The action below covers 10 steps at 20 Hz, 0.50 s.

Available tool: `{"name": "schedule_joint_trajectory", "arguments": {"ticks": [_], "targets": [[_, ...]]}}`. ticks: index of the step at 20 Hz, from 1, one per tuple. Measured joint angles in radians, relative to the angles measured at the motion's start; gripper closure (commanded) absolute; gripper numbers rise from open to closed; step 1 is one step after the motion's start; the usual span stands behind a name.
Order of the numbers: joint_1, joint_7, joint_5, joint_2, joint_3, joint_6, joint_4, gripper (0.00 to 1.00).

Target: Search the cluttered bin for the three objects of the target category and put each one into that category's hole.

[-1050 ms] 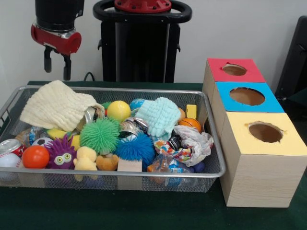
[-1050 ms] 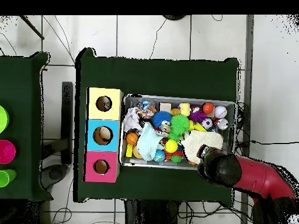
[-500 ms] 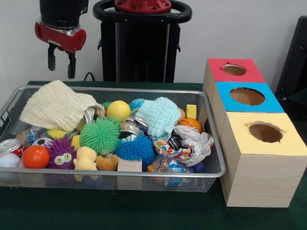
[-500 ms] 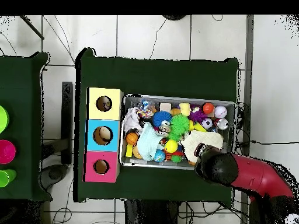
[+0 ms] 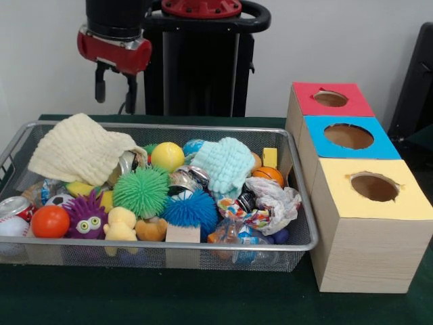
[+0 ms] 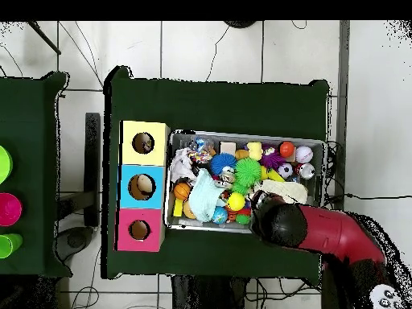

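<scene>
In the front view my claw (image 5: 115, 87) hangs high above the far rim of the wire bin (image 5: 298, 203), its two black fingers (image 5: 100, 82) apart with nothing between them. Below it and to the left, the cream cloth (image 5: 80, 152) is draped over the bin's far left corner. Along the near left side lie a soda can (image 5: 13, 206), an orange ball (image 5: 50, 221) and a purple fuzzy toy (image 5: 86, 217). Toward the middle sit the green spiky ball (image 5: 141, 191), the yellow ball (image 5: 167, 156) and the blue spiky ball (image 5: 191, 208), all well below my claw and to its right. Further right lie the mint cloth (image 5: 226, 162) and a small basketball (image 5: 268, 176). Just right of the bin stand the three boxes, with the yellow hole (image 5: 373, 187) nearest, the blue hole (image 5: 348, 136) behind it, and the red hole (image 5: 330, 99) farthest.
</scene>
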Motion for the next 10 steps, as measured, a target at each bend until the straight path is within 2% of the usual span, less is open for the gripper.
{"name": "schedule_joint_trajectory", "arguments": {"ticks": [10], "targets": [[0.117,0.000,0.054,0.020,-0.017,-0.032,0.005,0.00]]}}
